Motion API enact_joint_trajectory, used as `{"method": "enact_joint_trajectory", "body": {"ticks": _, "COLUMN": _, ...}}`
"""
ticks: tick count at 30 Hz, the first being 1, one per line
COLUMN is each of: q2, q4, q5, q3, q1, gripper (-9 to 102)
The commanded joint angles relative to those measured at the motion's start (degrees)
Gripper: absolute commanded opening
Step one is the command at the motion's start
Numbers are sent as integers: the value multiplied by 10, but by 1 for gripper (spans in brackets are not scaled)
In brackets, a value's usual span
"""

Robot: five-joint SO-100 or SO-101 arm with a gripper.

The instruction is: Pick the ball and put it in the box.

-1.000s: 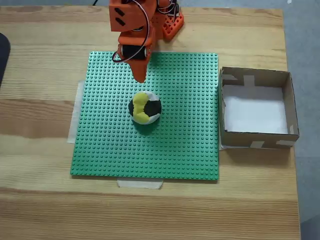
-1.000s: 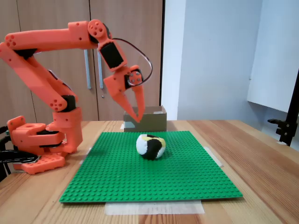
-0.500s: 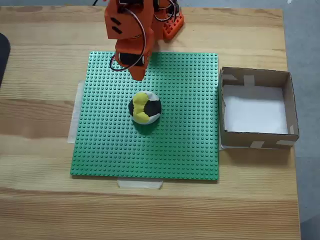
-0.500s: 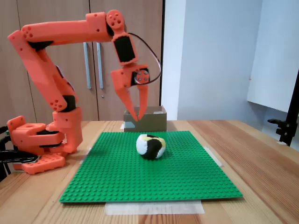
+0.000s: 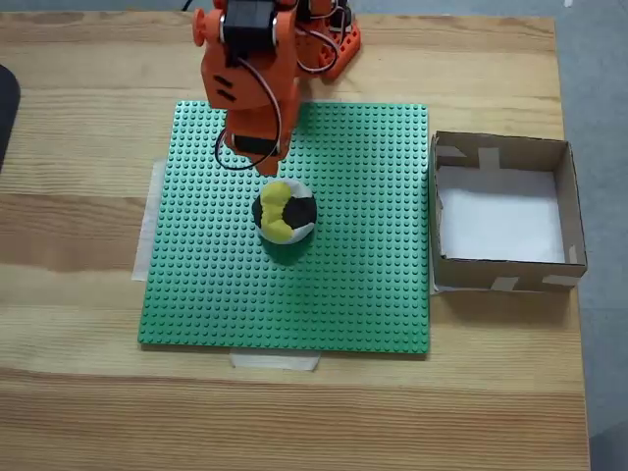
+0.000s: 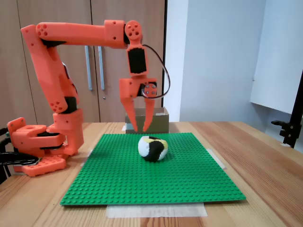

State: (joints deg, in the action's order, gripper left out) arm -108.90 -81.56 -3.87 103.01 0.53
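The ball [image 5: 285, 211], patched yellow, black and white, rests near the middle of the green studded baseplate [image 5: 363, 294]. My orange gripper [image 5: 263, 165] hovers just behind it in this fixed view. In a fixed view from the table's front, the gripper [image 6: 139, 128] points straight down, slightly above and to the left of the ball [image 6: 152, 148]. Its fingers stand a little apart, open, with nothing between them. The brown cardboard box [image 5: 502, 272] with a white bottom sits off the plate's right edge; it appears behind the arm as the box [image 6: 158, 122].
The arm's base [image 6: 40, 146] stands at the back of the wooden table [image 5: 78, 392]. A dark object [image 5: 5, 108] pokes in at the left edge. A black stand [image 6: 291, 127] rises off the table's side. The table's right edge runs just past the box.
The arm has reached out toward the ball, and the gripper has swung from slanted to straight down. Its fingertips have parted slightly. Ball and box have not moved.
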Motion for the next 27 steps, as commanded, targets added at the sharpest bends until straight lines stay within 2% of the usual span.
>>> {"method": "enact_joint_trajectory", "body": {"ticks": 1, "q2": -1, "q4": -4, "q5": -9, "q3": -33, "q1": -1, "gripper": 15}}
{"method": "enact_joint_trajectory", "body": {"ticks": 18, "q2": -1, "q4": -6, "q5": 11, "q3": 2, "q1": -1, "gripper": 42}}
{"method": "enact_joint_trajectory", "body": {"ticks": 27, "q2": -1, "q4": 14, "q5": 21, "q3": 46, "q1": -2, "gripper": 47}}
